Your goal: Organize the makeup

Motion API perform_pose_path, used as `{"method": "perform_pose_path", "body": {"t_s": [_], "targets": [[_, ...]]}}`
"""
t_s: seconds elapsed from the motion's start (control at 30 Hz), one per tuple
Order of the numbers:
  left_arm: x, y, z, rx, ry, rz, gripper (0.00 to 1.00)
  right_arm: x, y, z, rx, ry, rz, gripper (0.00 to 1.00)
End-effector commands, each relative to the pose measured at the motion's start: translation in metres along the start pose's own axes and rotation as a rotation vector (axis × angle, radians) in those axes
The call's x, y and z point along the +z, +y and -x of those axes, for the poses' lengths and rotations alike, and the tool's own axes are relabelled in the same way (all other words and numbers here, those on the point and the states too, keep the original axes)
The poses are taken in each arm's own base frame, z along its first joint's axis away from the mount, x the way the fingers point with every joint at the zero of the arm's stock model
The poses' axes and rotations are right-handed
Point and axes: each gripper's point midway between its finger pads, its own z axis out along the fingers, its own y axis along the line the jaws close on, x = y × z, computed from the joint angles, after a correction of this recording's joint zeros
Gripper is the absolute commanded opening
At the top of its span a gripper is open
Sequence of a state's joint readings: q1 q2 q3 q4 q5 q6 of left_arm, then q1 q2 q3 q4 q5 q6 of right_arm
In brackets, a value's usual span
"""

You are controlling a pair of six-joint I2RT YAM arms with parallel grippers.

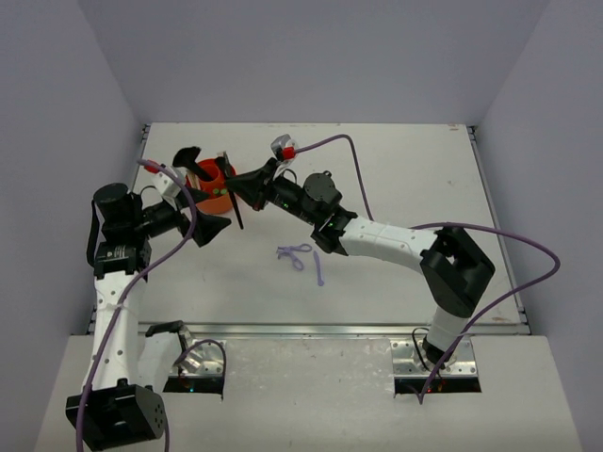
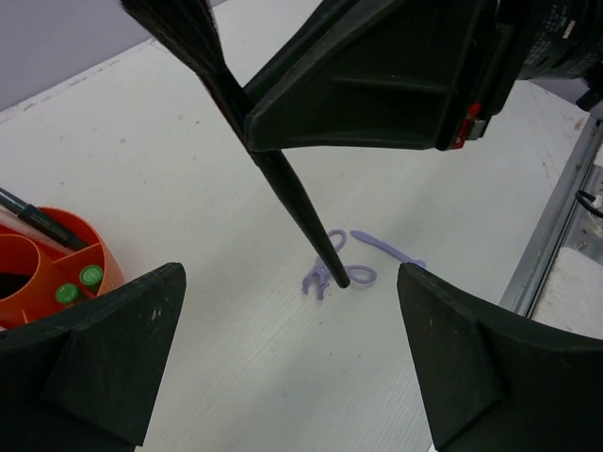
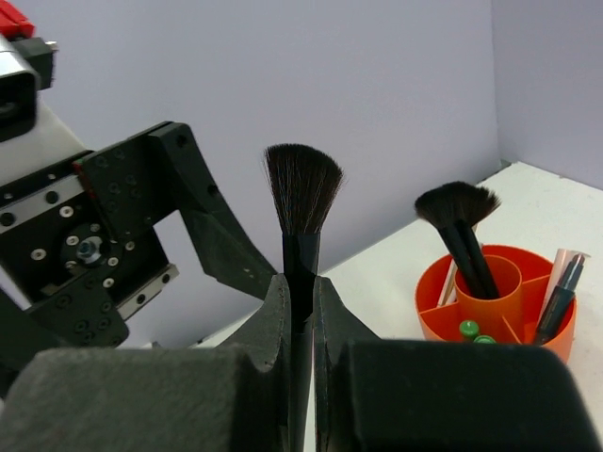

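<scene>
One black brush, flared dark bristles, slim handle, pinched between closed right hand, left hand spread wide, empty

The right gripper at the top pinches a black brush, handle pointing down at the white table. A lilac looped tool lies there. The left gripper is spread wide beside an orange tub with two green tubes.

The brush runs out of frame at eleven o'clock; the orange tub is cropped at nine o'clock.
</scene>
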State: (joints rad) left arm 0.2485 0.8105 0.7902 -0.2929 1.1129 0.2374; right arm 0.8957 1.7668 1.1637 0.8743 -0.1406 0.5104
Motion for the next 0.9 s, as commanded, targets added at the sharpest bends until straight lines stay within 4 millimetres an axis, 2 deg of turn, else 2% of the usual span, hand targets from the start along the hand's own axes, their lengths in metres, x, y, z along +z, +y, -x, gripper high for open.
{"method": "perform_pose_path", "body": {"t_s": [0.0,0.37,0.5,0.87], "targets": [[0.004,0.013,0.012,-0.011,-0.037,0.033,0.93,0.01,0.023,0.031,0.034,-0.082,0.058,0.0],[0.012,0.019,0.021,-0.067,-0.07,0.024,0.93,0.02,0.037,0.02,0.074,-0.07,0.09,0.0],[0.015,0.024,0.02,-0.079,-0.072,0.034,0.88,0.021,0.04,0.019,0.084,-0.069,0.098,0.0],[0.02,0.028,0.015,-0.134,-0.062,0.034,0.53,0.022,0.043,0.01,0.107,-0.053,0.102,0.0]]}}
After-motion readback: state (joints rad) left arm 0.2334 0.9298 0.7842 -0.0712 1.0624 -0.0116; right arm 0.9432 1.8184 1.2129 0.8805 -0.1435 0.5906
